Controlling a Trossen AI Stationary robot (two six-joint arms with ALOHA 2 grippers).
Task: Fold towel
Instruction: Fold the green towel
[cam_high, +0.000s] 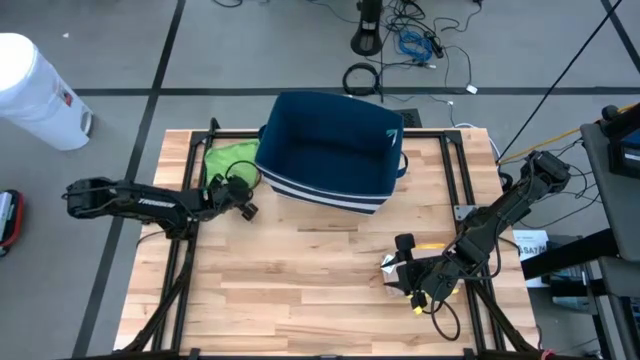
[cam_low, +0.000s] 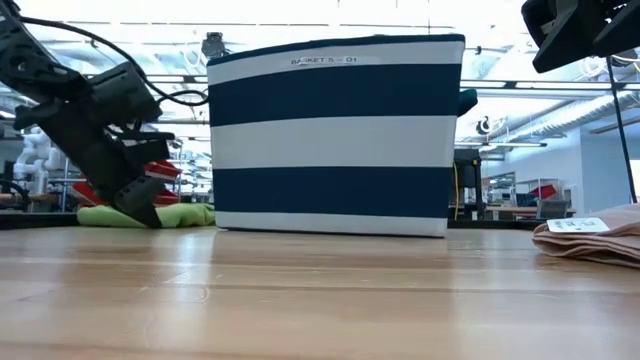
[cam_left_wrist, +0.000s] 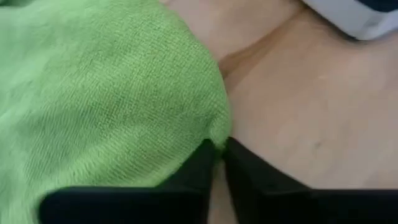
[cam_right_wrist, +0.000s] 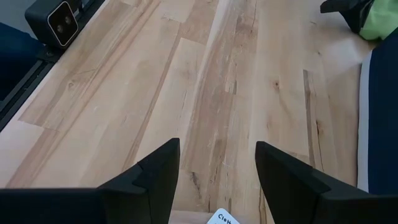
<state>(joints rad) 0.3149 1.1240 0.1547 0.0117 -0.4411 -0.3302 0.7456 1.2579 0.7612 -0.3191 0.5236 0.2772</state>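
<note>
left tool (cam_left_wrist: 219, 155) pinched together on edge of green towel (cam_high: 228, 160), towel on bench (cam_high: 300, 280) beside striped basket (cam_high: 330, 150) | right tool (cam_right_wrist: 217, 165) fingers apart, above folded pinkish cloth, holding nothing

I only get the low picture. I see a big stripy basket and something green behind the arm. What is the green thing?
Observer: A green towel, bunched up on the table beside the basket.
Operator: Is the arm grabbing it?
Observer: Yes. The left wrist view shows the left pincer closed on the towel's edge.
Operator: And that black thing up in my top corner?
Observer: That's the right arm. From above, the right pincer waits at the table's front right, fingers apart, holding nothing.
Operator: What's the pink stuff near it?
Observer: A folded pinkish cloth; from above the arm mostly hides it.
</note>
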